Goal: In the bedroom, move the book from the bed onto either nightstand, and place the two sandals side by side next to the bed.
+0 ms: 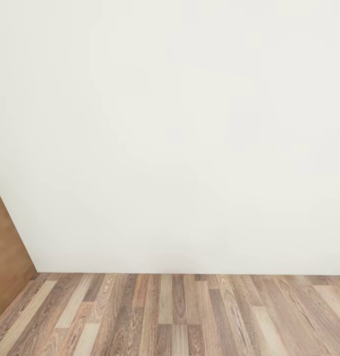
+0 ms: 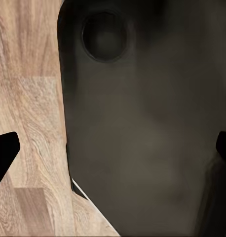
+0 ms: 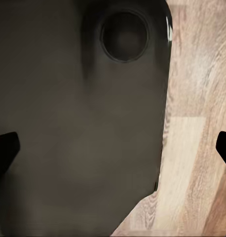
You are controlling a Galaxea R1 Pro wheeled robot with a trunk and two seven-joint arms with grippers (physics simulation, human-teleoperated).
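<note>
Left gripper (image 2: 113,148): fingertips are sitting at opposite edges of the left wrist view, wide apart, nothing between them. Right gripper (image 3: 113,145): same, spread wide and carrying nothing. Both are pointing down over the robot's dark base (image 2: 152,128), which is blocking most of each wrist view, with plank floor (image 3: 197,138) showing beside it.

Step in hand, my read: travelling or turning to find the bed. No pickup is under way. Book, bed, nightstands and sandals are not turning up in these frames, so I can't say where they are lying relative to the robot.

Head view is facing a blank white wall (image 1: 179,128) meeting the wood floor (image 1: 179,316) at a straight seam. A brown wooden panel (image 1: 6,257), possibly a door or furniture side, is slanting in at the left edge.

Next move is calling for a base rotation away from the wall until the bed comes into sight.

Room: the floor strip ahead is bare but the wall is closing it off, so forward travel looks limited. The panel is crowding the left. Right side is looking more open.
</note>
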